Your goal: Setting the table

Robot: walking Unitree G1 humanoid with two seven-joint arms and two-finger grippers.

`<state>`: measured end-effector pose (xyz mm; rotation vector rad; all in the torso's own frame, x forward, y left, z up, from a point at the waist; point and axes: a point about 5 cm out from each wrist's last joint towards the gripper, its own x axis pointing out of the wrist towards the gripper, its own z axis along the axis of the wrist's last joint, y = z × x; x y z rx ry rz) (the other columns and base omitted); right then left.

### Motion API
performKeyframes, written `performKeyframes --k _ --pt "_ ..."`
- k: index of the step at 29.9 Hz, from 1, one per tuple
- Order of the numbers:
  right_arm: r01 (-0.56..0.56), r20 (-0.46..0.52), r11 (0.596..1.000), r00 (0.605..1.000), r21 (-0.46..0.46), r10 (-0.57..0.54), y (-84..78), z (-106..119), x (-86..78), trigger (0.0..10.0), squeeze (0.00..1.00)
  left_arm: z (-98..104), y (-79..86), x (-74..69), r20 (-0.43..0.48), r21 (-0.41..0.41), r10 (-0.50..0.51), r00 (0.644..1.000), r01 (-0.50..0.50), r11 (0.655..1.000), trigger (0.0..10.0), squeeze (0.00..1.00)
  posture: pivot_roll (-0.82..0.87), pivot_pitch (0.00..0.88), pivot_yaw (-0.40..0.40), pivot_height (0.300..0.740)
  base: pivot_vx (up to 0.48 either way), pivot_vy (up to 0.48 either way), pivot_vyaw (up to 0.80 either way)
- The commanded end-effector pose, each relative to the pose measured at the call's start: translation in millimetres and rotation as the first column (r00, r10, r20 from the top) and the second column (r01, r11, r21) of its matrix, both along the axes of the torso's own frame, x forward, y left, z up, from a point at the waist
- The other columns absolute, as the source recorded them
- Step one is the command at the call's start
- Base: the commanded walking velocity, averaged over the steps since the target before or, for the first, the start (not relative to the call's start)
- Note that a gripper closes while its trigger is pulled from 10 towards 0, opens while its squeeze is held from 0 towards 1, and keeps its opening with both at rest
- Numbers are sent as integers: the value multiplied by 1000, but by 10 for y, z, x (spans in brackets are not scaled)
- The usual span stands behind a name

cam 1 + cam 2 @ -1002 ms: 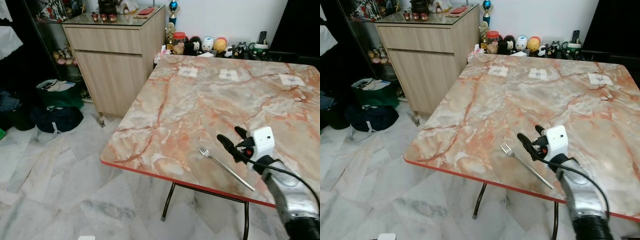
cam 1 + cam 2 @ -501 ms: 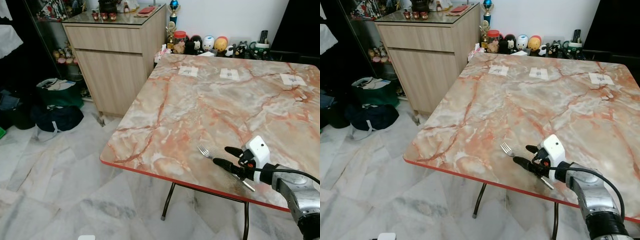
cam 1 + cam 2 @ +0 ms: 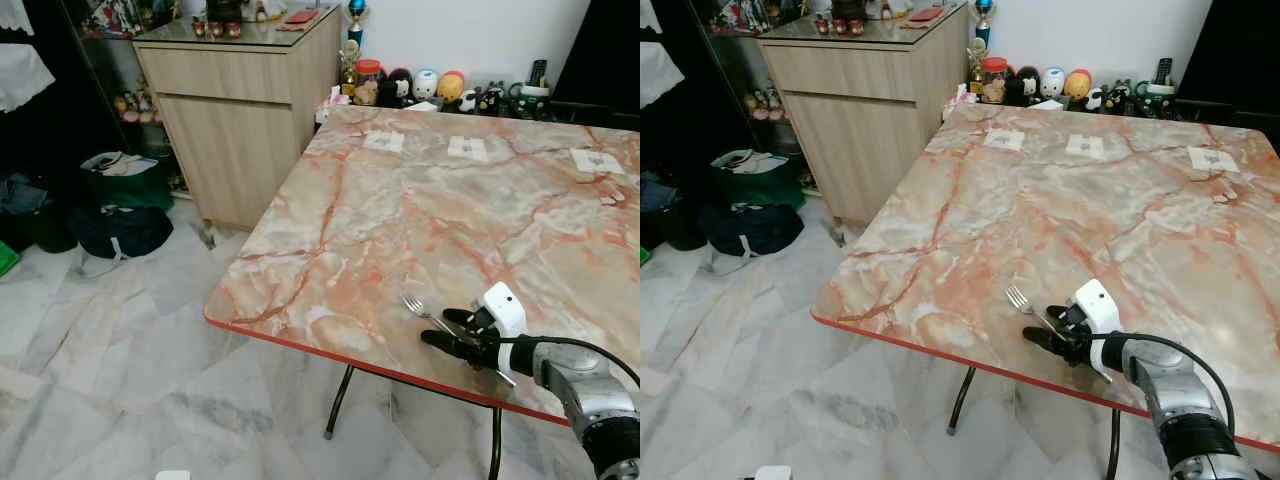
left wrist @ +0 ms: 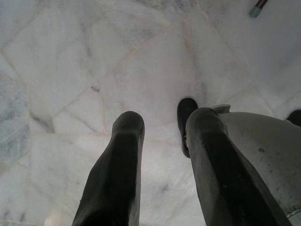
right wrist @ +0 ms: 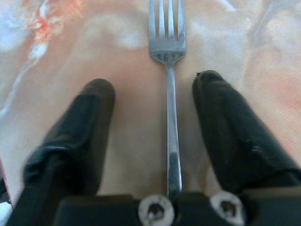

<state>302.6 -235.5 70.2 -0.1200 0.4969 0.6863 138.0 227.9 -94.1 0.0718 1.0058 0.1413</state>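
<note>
Right end effector sits low on marble worktop near its front edge, fingers spread either side of fork handle, not pinching it.

A wooden cabinet, figurines by the wall, and bags on the marble floor.

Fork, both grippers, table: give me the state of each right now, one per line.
fork: lying flat on the table, handle between the right gripper's open fingers, not lifted.
right gripper: open, straddling the fork handle.
left gripper: open, hanging idle above the floor.
table: upright, three paper slips along the far edge.
</note>
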Motion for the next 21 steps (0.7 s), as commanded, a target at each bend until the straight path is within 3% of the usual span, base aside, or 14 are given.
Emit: performKeyframes --k 1,4,21 --pt "-25 -3 999 1000 -21 25 33 6 23 0 0 -8 34 -34 -20 0 13 1000 -13 1000 10000 0 -38 16 53 740 0 0 0" --pt "-37 -34 997 999 -65 35 18 -75 -9 0 0 -9 31 -35 -21 -2 14 1000 -14 1000 10000 0 -38 16 51 740 0 0 0" --pt "-30 -48 997 998 -72 27 48 -150 -23 0 0 -15 19 -40 -26 -7 15 1000 -15 1000 10000 0 -37 17 45 740 0 0 0"
